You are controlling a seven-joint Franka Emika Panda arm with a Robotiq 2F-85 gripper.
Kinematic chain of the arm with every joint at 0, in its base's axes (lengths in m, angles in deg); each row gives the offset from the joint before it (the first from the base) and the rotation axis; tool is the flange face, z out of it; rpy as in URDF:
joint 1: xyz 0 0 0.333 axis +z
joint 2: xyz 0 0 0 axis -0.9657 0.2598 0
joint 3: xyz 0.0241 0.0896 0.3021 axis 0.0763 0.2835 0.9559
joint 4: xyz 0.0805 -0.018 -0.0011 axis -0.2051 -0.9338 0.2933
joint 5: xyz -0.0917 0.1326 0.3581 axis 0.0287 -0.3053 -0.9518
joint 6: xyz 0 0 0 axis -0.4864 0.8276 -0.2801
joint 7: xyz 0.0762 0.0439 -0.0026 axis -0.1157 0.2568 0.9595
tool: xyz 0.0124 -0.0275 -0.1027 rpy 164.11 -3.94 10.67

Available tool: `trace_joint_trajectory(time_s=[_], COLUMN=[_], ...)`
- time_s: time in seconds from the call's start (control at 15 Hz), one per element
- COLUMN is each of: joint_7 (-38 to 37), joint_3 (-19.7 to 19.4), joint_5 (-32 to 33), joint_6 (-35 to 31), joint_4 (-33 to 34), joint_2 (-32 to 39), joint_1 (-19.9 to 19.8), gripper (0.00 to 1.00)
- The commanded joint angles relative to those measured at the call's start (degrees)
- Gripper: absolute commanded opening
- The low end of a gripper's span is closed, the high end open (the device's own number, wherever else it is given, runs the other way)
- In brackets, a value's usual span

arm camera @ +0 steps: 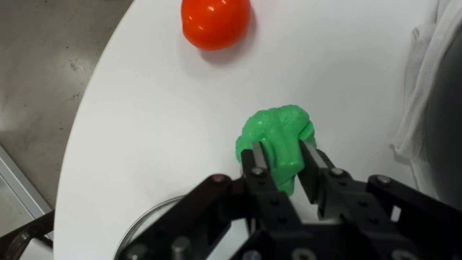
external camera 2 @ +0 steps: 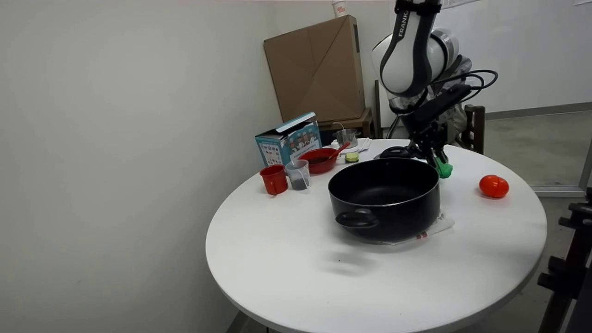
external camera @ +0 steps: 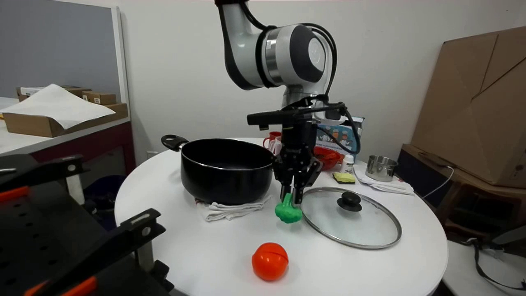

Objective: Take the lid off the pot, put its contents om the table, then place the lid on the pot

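Observation:
My gripper [arm camera: 279, 148] is shut on the stem of the green item [arm camera: 276, 124], its knobbly top pointing down; it hangs low over or touches the white table [external camera: 328, 271], I cannot tell which. The green item also shows in both exterior views [external camera: 289, 211] [external camera 2: 444, 169]. The red ball [external camera: 270, 262] rests on the table near the edge. The black pot [external camera: 226, 181] stands uncovered beside the gripper; no item shows in its visible interior [external camera 2: 384, 185]. The glass lid [external camera: 349, 230] lies flat on the table, knob up, on the gripper's other side.
A folded cloth [external camera: 232, 210] lies under the pot. A red bowl [external camera 2: 319, 159], a red mug [external camera 2: 274, 179], a clear cup [external camera 2: 299, 175], a box [external camera 2: 289, 141], a sponge [external camera: 344, 177] and a metal cup [external camera: 381, 167] stand at the back. A black frame [external camera: 82, 246] borders the table.

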Motion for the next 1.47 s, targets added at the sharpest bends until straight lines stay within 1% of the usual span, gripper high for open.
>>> trace_joint_trajectory(time_s=[0.0, 0.2, 0.27, 0.4, 0.47, 0.53, 0.6, 0.67, 0.8, 0.87, 0.93, 1.0, 1.13, 1.2, 1.27, 1.33, 1.4], joint_7=[3.26, 5.14, 5.43, 5.84, 6.05, 6.12, 6.18, 6.20, 6.30, 6.25, 6.45, 6.53, 6.36, 6.20, 5.94, 5.73, 5.37], joint_3=[-0.38, 0.01, -0.10, -0.14, -0.14, -0.21, -0.23, -0.25, -0.17, -0.18, -0.04, 0.12, 0.23, 0.16, -0.05, -0.20, -0.53], joint_5=[1.68, 0.92, 0.90, 0.64, 0.55, 0.54, 0.51, 0.48, 0.39, 0.35, 0.17, -0.26, -1.51, -2.19, -2.75, -3.38, -3.80], joint_6=[-4.39, -4.50, -4.31, -3.69, -3.47, -3.29, -3.10, -3.00, -2.78, -2.72, -2.43, -2.16, -1.56, -1.24, -1.02, -0.70, -0.47], joint_4=[-4.10, -4.50, -4.40, -3.91, -3.74, -3.60, -3.47, -3.43, -3.38, -3.42, -3.35, -3.19, -2.23, -1.49, -0.64, 0.34, 1.50], joint_2=[-1.26, -1.09, -0.92, -0.56, -0.43, -0.30, -0.16, -0.11, -0.04, -0.16, -0.35, -0.84, -1.86, -2.30, -2.95, -3.65, -4.28], joint_1=[0.53, -0.31, -0.38, -0.75, -0.95, -1.08, -1.22, -1.33, -1.55, -1.58, -1.80, -2.13, -2.90, -3.26, -3.64, -4.07, -4.32], gripper=[0.08, 0.09, 0.14, 0.39, 0.40, 0.50, 0.63, 0.70, 0.79, 0.87, 0.89, 0.96, 0.97, 0.93, 0.92, 0.89, 0.89])
